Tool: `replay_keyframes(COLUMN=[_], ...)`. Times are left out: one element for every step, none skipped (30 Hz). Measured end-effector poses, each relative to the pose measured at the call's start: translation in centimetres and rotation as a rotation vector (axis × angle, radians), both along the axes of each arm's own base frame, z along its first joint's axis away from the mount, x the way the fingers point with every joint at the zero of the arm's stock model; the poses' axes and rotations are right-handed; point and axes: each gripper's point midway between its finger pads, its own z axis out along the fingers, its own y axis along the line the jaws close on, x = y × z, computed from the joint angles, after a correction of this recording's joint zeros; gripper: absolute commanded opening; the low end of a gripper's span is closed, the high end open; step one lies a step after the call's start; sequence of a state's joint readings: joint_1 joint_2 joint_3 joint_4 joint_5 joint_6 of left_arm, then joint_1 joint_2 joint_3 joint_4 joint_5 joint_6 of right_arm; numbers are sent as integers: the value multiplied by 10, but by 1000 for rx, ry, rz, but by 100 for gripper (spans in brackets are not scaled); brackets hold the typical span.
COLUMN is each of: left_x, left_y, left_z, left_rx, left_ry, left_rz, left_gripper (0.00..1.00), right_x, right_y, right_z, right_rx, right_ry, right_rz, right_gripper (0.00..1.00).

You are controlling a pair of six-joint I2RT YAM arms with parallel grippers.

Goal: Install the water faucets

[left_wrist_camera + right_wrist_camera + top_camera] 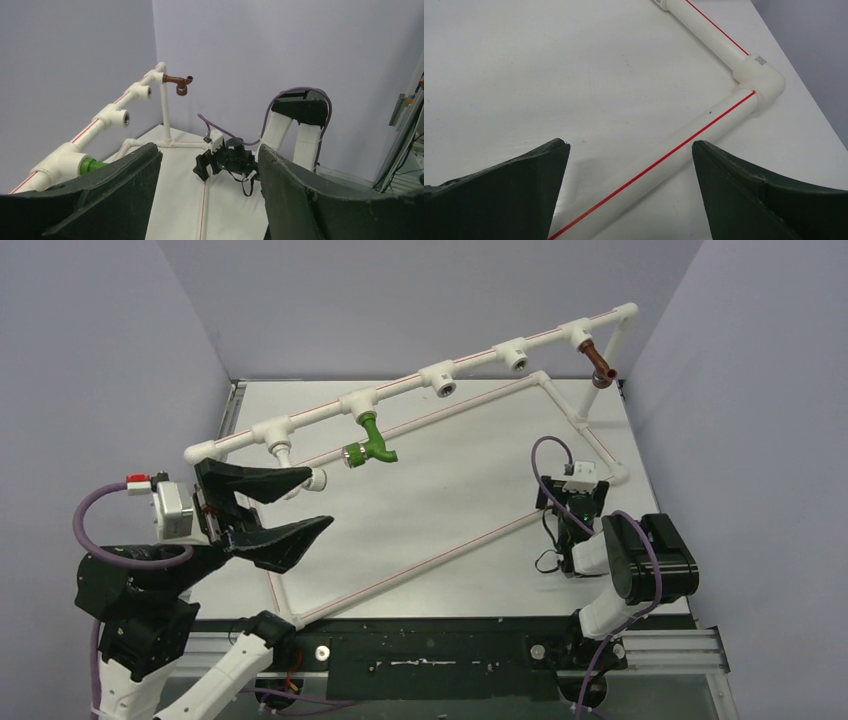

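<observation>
Green plastic bent-spout faucet (368, 440) hangs seated in the white pipe rail (315, 415) seen from above, reddish-brown faucet (600, 365) at its far end. Left wrist: my left claw (210, 148) stands apart, empty; I'd retreat straight, sparing the green one. Right wrist: right claw (630, 145) wide, idle over the bench (499, 60).

White links (235, 660) with black joint housings (650, 560), looping purple cables (80, 525), left pincer (318, 500) with broad matte-black tapered fingers (285, 540)

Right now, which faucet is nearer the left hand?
The white faucet, on the left half of the rail, just beside the left hand; the brown faucet hangs at the rail's far right end.
</observation>
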State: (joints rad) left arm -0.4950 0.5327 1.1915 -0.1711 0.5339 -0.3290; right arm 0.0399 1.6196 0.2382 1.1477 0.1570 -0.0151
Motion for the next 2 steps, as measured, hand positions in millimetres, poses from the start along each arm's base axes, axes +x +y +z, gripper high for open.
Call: replay_keyframes(left_x=[1,1], left_y=[-1,-3], left_z=[-5,-9], left_rx=[9,17], left_ry=[10,17], left_rz=[-6,-11], left_gripper=[69,69], right_x=[0,0], right_y=[0,1], right_z=[0,-1], right_rx=[0,1], right_ry=[2,4], right_rz=[1,4], right_gripper=[100,100])
